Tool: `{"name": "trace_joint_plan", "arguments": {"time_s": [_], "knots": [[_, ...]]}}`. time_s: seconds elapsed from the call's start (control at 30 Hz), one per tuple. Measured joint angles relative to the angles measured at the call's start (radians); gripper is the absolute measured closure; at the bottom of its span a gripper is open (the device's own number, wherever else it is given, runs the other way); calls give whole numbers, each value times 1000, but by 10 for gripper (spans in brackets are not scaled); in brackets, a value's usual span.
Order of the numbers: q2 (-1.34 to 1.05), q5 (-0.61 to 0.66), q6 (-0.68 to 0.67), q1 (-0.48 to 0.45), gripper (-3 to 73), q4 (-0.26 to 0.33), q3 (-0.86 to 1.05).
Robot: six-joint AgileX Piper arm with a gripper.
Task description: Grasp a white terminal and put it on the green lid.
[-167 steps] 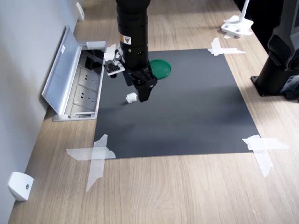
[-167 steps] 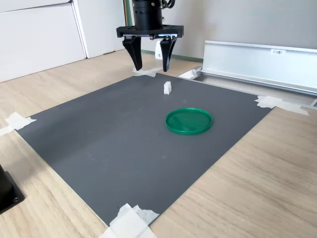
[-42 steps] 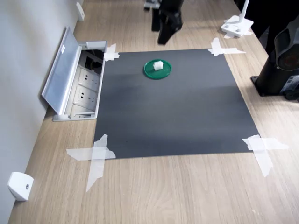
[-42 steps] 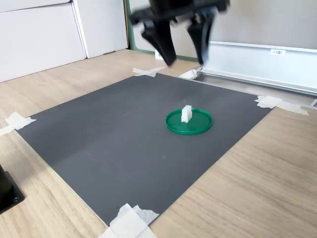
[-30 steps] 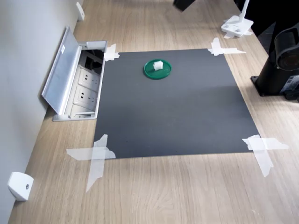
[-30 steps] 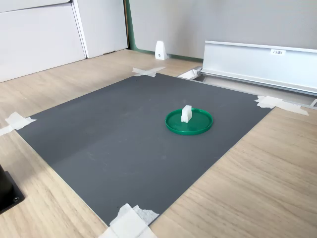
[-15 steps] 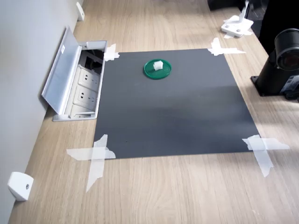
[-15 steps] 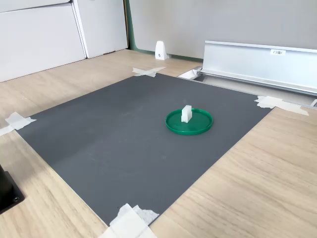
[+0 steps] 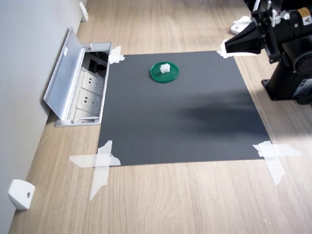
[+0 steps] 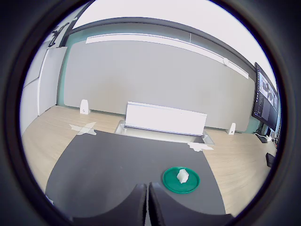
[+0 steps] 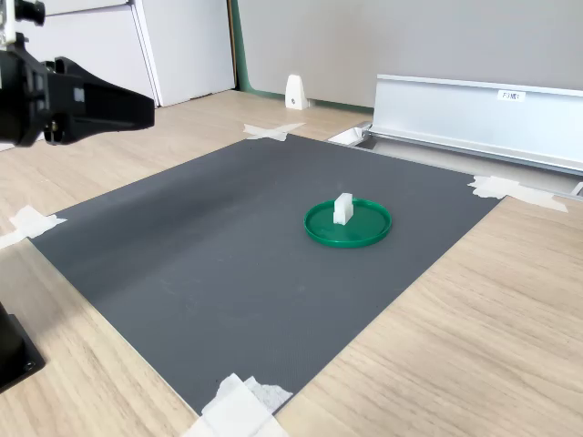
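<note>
A matt dark grey mat lay on a pale wood-grain bench. The green lid looked like smooth, glossy plastic; the white terminal matt plastic. The socket box cover was brushed metal.

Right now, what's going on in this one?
Nothing is being handled. The white terminal stands on the green lid, which lies on the dark mat taped to the wooden table. The gripper is off at the mat's corner, at the first exterior view's upper right, away from the lid and holding nothing; in the wrist view its fingers are closed together. The placement looks done.
</note>
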Motion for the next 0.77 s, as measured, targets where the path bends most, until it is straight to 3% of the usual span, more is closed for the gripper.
{"name": "trace_joint_plan", "arguments": {"time_s": [0.77], "knots": [[0,-16,15,3,702,-23,7]]}}
